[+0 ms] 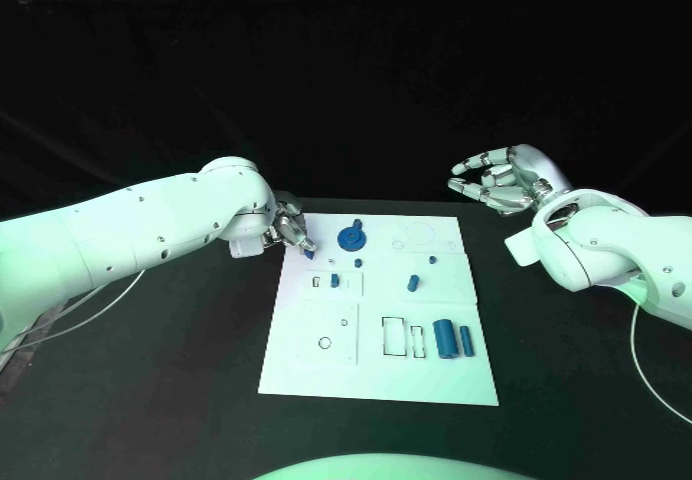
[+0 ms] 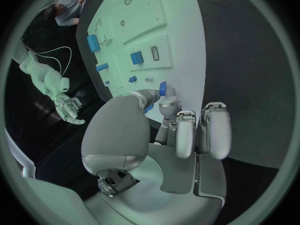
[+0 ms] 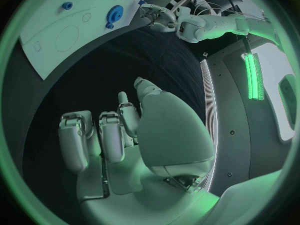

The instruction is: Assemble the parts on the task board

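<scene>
- Left silver hand (image 1: 284, 232) at the far left corner of the flat white task board (image 1: 378, 375), pinching a small blue plastic peg (image 2: 162, 88) between fingertips (image 2: 167, 105); peg tip at the board's edge.
- Nearest open target probably the small hole just in front of the blue toothed gear (image 1: 353, 238), toward the board's middle from the peg.
- Right silver hand (image 1: 498, 178) well apart beyond the far right corner, palm sideways, fingers loosely curled, holding nothing.
- Two smooth blue cylinders (image 1: 454, 339) lying near the board's front right, long axes running front to back.

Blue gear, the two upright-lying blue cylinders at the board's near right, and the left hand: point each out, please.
blue gear (image 1: 352, 238), head view, on its toothed disc.
blue cylinders (image 1: 446, 340), head view, on the left one's body.
left hand (image 1: 286, 230), head view, on the fingers holding a small blue part (image 1: 309, 255) at the task board (image 1: 389, 385) edge.
</scene>
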Robot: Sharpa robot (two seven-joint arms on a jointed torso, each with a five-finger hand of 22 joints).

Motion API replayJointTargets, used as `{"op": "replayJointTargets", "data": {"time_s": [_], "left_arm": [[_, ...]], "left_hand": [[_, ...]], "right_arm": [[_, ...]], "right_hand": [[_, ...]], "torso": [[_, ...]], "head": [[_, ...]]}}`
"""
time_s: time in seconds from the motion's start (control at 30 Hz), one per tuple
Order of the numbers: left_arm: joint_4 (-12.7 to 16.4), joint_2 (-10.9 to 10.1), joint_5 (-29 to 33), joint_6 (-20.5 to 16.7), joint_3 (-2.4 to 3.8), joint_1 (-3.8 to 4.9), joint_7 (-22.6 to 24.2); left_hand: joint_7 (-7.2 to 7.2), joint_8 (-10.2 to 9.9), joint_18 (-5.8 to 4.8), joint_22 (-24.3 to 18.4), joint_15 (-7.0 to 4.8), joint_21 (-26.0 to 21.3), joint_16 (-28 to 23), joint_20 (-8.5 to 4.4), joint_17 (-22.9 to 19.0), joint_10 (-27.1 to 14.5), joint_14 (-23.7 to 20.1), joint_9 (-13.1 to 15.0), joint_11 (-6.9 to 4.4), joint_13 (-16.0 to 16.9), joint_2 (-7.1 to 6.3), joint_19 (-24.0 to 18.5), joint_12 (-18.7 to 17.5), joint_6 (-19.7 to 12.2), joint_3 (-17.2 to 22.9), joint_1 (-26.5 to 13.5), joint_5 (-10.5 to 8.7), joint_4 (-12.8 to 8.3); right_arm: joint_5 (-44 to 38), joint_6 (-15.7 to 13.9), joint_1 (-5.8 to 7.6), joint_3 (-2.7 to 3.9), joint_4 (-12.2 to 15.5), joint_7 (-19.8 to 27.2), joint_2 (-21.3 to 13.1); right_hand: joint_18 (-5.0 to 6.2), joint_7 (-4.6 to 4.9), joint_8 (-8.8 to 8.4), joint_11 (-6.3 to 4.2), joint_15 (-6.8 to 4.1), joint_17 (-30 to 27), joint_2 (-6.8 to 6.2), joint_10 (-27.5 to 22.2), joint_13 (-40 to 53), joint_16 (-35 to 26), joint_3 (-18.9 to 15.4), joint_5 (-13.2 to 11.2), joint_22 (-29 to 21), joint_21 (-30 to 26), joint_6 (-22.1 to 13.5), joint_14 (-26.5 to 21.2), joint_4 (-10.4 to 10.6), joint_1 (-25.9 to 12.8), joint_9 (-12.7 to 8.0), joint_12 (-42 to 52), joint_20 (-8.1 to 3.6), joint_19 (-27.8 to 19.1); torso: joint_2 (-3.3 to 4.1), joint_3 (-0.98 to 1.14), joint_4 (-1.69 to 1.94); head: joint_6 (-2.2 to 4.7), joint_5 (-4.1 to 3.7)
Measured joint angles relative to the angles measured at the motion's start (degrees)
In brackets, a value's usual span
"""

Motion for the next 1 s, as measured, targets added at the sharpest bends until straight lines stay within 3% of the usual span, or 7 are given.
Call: {"op": "replayJointTargets", "data": {"time_s": [0.23, 0.43, 0.67, 1.0], "left_arm": [[8.13, -5.17, 1.21, -4.87, 0.11, -0.10, 0.55], [13.39, -8.61, 0.77, -8.73, 0.07, -1.61, 1.14], [16.39, -9.92, -1.32, -11.30, 0.05, -2.92, 1.60], [17.45, -9.50, -4.03, -13.09, -0.46, -4.58, 1.66]], "left_hand": [[-0.13, 0.39, 0.00, 0.00, 0.00, 0.22, 0.00, 0.00, 0.00, 0.51, 0.00, 1.10, -0.11, 0.36, -0.84, 0.00, 0.49, 0.53, 0.55, -0.85, 0.22, 0.39], [-0.41, 0.40, 0.00, 0.00, 0.00, 0.22, 0.00, 0.00, -0.01, 1.02, 0.00, 1.18, -0.22, 0.70, -1.13, 0.00, 0.85, 0.82, 1.47, -1.14, 0.42, -0.05], [-0.28, 0.40, 0.00, 0.00, -0.21, 0.22, 0.00, -0.02, -0.01, 1.22, -0.21, 1.49, -0.42, 1.09, -1.43, 0.02, 1.15, 1.07, 1.70, -1.44, 0.44, 0.17], [-0.41, 0.40, 0.00, -0.01, -0.21, 0.22, 0.00, -0.21, -0.01, 1.63, -0.21, 1.48, -0.42, 1.32, -1.73, 0.21, 1.35, 1.23, 1.95, -1.74, 0.89, 0.43]], "right_arm": [[0.00, -0.01, 0.00, 0.00, 0.00, 0.02, -0.16], [0.01, -0.02, 0.00, 0.00, 0.00, 0.03, -0.35], [0.02, -0.02, 0.00, 0.00, -0.03, 0.05, -0.46], [0.03, -0.02, -0.08, 0.00, -0.15, 0.10, -0.39]], "right_hand": [[0.00, 0.00, 0.00, 0.00, 0.00, -0.01, 0.22, 0.00, 0.00, 0.00, 0.00, 0.00, 0.03, 0.00, 0.00, 0.00, 0.00, -0.22, 0.00, 0.00, 0.00, 0.00], [0.00, 0.00, 0.00, 0.00, 0.00, -0.01, 0.22, 0.00, 0.00, 0.00, -0.01, 0.00, 0.04, 0.00, 0.00, 0.00, -0.01, -0.21, 0.00, 0.00, 0.00, 0.00], [0.00, 0.00, 0.00, 0.00, 0.00, -0.02, 0.21, 0.00, 0.00, 0.00, 0.17, 0.00, 0.04, 0.00, 0.00, 0.00, -0.03, -0.22, -0.02, 0.00, 0.00, 0.00], [0.00, 0.00, 0.00, 0.00, 0.00, -0.02, 0.21, 0.00, 0.00, 0.00, 0.30, 0.00, 0.03, 0.00, 0.00, 0.00, -0.01, -0.21, -0.05, 0.00, 0.00, 0.00]], "torso": [[-0.03, 0.01, 0.05], [-0.02, -0.07, 0.13], [-0.02, -0.10, 0.23], [-0.02, -0.18, 0.16]], "head": [[0.02, 0.04], [-0.06, 0.00], [-0.13, 0.13], [-0.17, 0.33]]}}
